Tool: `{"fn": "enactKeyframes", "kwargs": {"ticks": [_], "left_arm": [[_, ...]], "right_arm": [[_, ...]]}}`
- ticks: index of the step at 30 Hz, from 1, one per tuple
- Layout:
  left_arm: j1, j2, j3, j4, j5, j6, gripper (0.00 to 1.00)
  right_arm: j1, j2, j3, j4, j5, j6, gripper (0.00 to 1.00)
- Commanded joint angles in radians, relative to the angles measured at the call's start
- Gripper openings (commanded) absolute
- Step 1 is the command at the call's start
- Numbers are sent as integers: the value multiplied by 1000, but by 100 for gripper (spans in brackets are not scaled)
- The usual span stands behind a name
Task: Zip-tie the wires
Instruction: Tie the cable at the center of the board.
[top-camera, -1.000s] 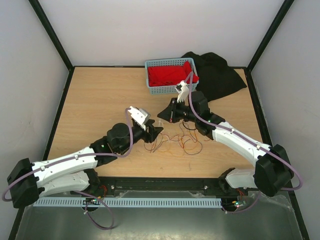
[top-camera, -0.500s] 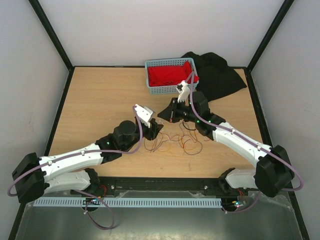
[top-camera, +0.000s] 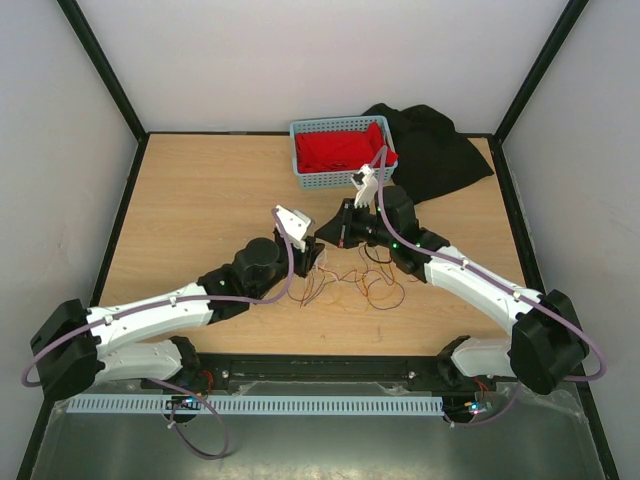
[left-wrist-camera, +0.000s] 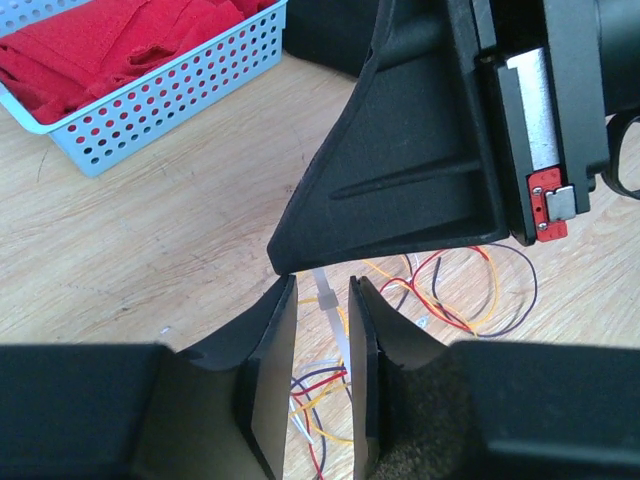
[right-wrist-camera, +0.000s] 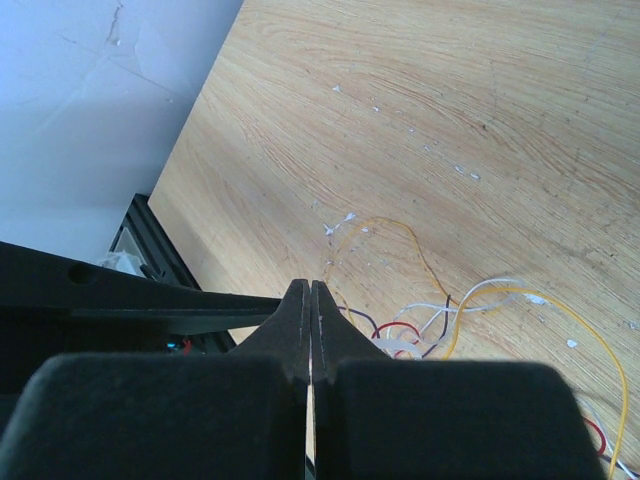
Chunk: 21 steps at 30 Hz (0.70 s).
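So, biggest thing first: we've got the wooden table (top-camera: 200, 200), with both arms stretched out over it. The left arm (top-camera: 160, 315) and the right arm (top-camera: 470, 280) lean in toward each other and nearly meet on the near side of the blue basket (top-camera: 330, 181). A black cloth (top-camera: 440, 150) is heaped against the basket's right side, and a red cloth (top-camera: 335, 150) fills the basket.

The right jaws are pressed flat together, and from the left wrist view we'd say they're pinching the top end of the zip tie (left-wrist-camera: 333, 312). The left jaws are a little way apart. The strip stands in that narrow gap, closer to one pad, and we can't tell if it touches.

The wires (top-camera: 365, 285) lie loose and curly on the table, on the basket's near side, just past where the jaws meet. The zip tie's long axis is steep in the left wrist view, running from the right jaws' tip down into the left jaws, in front of the wires. From above it's too thin for us to make out.
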Motion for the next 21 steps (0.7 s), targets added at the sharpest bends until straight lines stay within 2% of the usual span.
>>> {"fn": "enactKeyframes", "kwargs": {"ticks": [1, 10, 21], "left_arm": [[2, 11, 28, 21, -14, -7, 27], [7, -2, 9, 20, 6, -13, 4], [6, -50, -80, 20, 23, -73, 0]], "right_arm": [[10, -31, -10, 28, -4, 22, 0], [9, -35, -4, 21, 38, 1, 0], [-4, 29, 121, 8, 94, -41, 0]]}}
